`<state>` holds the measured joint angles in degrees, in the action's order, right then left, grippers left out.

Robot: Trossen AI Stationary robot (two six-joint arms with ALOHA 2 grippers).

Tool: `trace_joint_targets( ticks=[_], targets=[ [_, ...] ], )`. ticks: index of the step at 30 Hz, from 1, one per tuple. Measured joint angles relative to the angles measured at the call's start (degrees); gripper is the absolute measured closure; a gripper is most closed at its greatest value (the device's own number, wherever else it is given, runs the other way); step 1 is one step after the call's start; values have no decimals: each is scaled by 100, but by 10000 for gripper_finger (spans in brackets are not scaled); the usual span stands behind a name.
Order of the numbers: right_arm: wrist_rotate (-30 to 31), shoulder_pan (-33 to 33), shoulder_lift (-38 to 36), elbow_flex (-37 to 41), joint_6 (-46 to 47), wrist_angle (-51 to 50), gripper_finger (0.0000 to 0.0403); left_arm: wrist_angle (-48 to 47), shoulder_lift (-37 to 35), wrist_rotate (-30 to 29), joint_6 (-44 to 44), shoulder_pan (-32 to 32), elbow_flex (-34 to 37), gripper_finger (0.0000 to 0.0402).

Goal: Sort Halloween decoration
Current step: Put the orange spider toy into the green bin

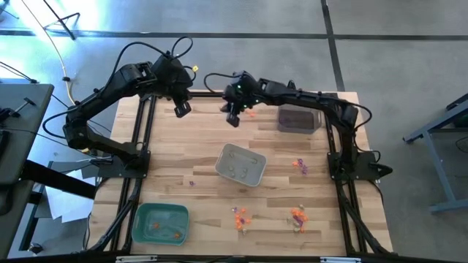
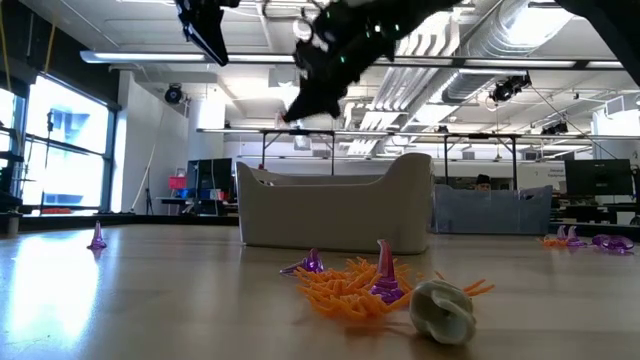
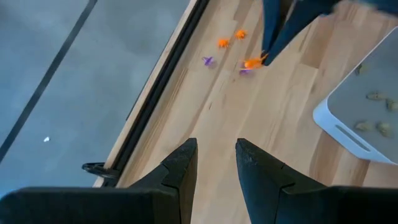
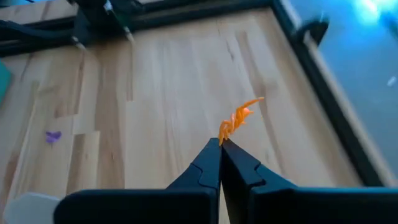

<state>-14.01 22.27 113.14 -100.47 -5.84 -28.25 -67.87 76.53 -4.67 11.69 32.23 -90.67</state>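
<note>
My right gripper (image 4: pixel 221 142) hangs above the far middle of the table (image 1: pixel 183 146), shut on an orange Halloween decoration (image 4: pixel 240 117). It also shows in the high view (image 1: pixel 234 117) and the low view (image 2: pixel 298 108). My left gripper (image 3: pixel 216 152) stands open and holds nothing, high over the far left of the table (image 1: pixel 181 109). Below my right gripper on the wood lie two orange trinkets (image 3: pixel 222 42) and purple ones (image 3: pixel 207 60). More orange trinkets (image 1: pixel 241 218) and purple ones (image 1: pixel 300 166) lie scattered nearer the front. My right gripper pinches one end of the orange trinket (image 4: pixel 224 134) between its two fingertips. The fingers slant down from the table's right side. The trinket sticks out beyond the tips, lifted clear of the table.
A grey tray (image 1: pixel 252 175) with pale trinkets inside sits mid-table. A dark tray (image 1: pixel 298 128) stands at the far right and a green tray (image 1: pixel 142 219) at the near left. In the low view an orange and purple heap (image 2: pixel 350 285) and a pale trinket (image 2: pixel 445 310) lie close by.
</note>
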Motion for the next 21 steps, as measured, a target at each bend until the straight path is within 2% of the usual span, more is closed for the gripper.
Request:
trace_joint_targets(
  ticks=[4,10,17,21],
  targets=[
    [330,-252,0,-773,-206,-538,403,211,0,5,54,-2,0,305],
    [948,-572,-7,-1482,-217,-724,403,1243,0,225,-22,0,0,305],
    [1920,-782,-11,-1807,-324,-1060,403,1818,0,315,-200,0,-2,305],
    [2139,-782,-9,-1807,-323,-1191,403,1814,0,308,-356,-12,-2,305]
  ],
)
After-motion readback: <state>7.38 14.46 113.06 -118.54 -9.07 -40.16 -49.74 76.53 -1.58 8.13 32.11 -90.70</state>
